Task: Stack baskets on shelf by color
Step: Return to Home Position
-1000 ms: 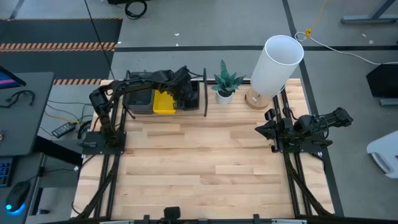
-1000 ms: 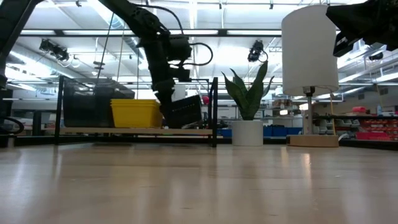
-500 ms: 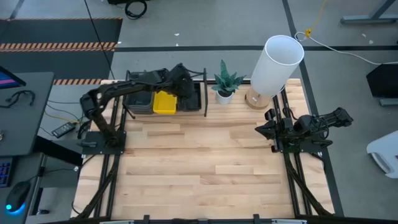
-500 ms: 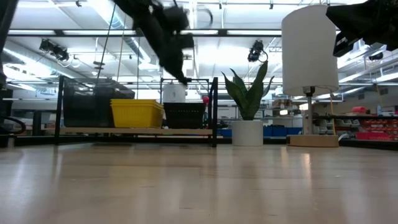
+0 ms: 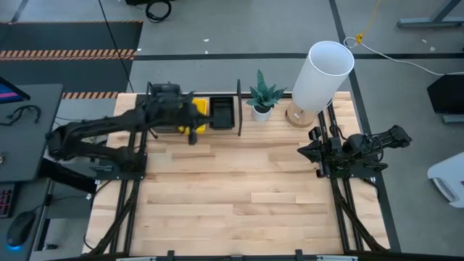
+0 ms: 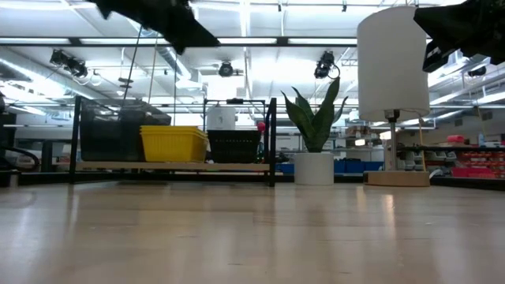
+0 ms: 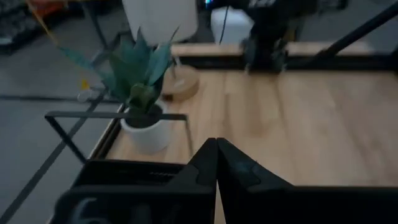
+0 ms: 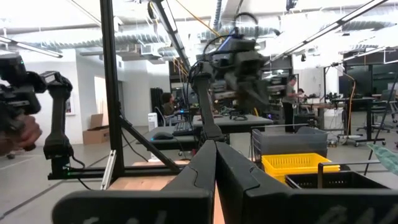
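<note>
On the shelf (image 6: 170, 166) at the table's far left the baskets stand in a row on its board. The smoky grey stack (image 6: 110, 136) is at the left, the yellow stack (image 6: 173, 143) in the middle, and the black slatted stack (image 6: 233, 146) at the right end. In the high view the black baskets (image 5: 222, 112) show in full, the yellow ones (image 5: 201, 107) only in part, and my left arm covers the grey ones. My left gripper (image 5: 193, 135) hangs shut above the table just in front of the shelf, touching nothing. My right gripper (image 5: 310, 150) is shut and parked at the right side.
A white pot with a green plant (image 5: 262, 101) stands right of the shelf. Beyond it a tall white lamp shade (image 5: 322, 72) rises on a round wooden base. The wooden tabletop (image 5: 239, 196) stretches wide toward the near edge. People and desks show in the room behind.
My left gripper has let go of a black basket, which was tilted in its hold and now sits level on the shelf's right end. The gripper then rose.
</note>
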Robot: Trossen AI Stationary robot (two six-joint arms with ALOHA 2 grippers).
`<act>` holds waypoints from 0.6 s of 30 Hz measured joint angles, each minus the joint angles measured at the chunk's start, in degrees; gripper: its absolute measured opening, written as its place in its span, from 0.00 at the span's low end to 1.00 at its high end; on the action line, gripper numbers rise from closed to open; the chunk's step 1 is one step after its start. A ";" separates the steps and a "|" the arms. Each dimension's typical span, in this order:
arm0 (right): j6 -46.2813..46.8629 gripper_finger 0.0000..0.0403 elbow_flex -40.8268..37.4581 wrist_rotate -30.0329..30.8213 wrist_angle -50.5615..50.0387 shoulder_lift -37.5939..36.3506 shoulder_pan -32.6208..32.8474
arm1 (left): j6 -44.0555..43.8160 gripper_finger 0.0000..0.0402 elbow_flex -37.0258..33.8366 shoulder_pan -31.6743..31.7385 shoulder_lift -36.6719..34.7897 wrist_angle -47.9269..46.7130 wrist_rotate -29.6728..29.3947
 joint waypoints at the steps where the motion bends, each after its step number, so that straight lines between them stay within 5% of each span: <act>1: 0.00 0.03 0.00 0.00 -0.08 0.00 0.00 | -1.16 0.02 -2.04 -1.38 -2.24 1.46 -0.49; 10: 0.00 0.03 0.00 0.00 0.00 0.00 -0.02 | -8.33 0.03 -14.25 -15.48 -16.87 6.05 -10.32; 18: 0.01 0.03 0.01 0.00 0.00 0.00 -0.01 | -9.13 0.03 -23.76 -24.78 -22.99 14.14 -12.70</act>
